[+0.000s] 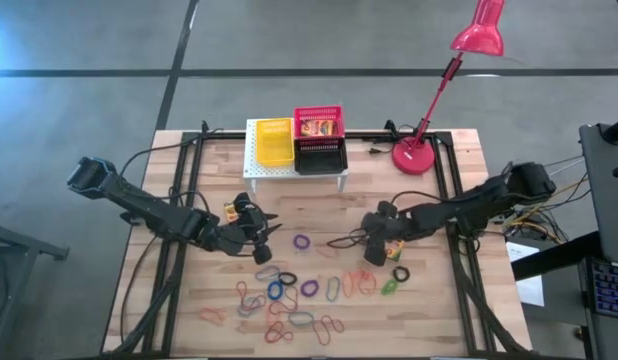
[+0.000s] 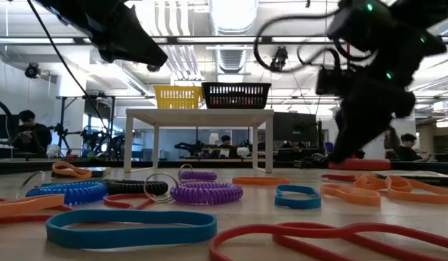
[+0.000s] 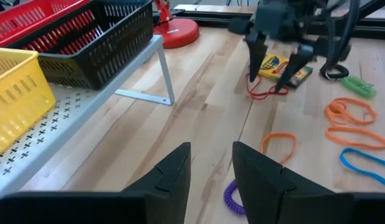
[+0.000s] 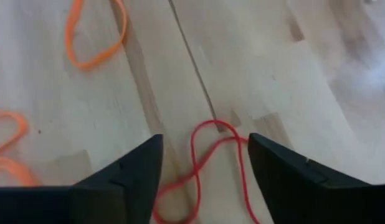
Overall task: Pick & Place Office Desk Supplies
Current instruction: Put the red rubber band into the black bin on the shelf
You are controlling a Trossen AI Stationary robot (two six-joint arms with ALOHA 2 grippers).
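The right gripper [image 4: 202, 162] hovers with fingers wide astride a twisted red loop [image 4: 208, 165] on the bench [image 1: 439, 310], seemingly to pinch it; the left gripper [image 3: 211, 165] waits, fingers narrowly parted, empty.

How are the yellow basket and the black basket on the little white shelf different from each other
The yellow basket sits on the left part of the white shelf, alone; the black basket sits to its right with a red basket just behind it. In the low view the yellow one looks narrower than the black one. Both are mesh baskets standing upright, side by side.
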